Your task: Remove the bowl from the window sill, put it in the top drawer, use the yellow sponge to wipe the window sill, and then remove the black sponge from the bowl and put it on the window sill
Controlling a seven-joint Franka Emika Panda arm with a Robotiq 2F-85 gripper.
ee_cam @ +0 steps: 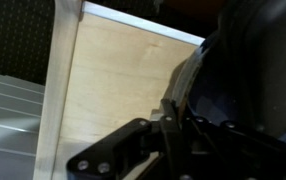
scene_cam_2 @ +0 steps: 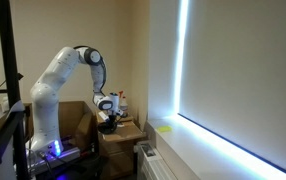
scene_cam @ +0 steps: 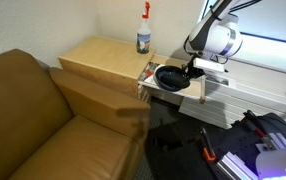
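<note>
The gripper (scene_cam: 192, 68) holds the black bowl (scene_cam: 170, 77) over the open drawer (scene_cam: 173, 92) at the counter's (scene_cam: 98, 55) window-side edge, jaws nearly closed on its rim.

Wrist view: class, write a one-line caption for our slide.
The gripper low over the pale wooden floor of the drawer, a dark rounded shape, likely the bowl, close at right.

Bowl (scene_cam: 169, 76) is held over the drawer (scene_cam: 179, 92); bottle (scene_cam: 144, 36) stands on the cabinet (scene_cam: 98, 58).
</note>
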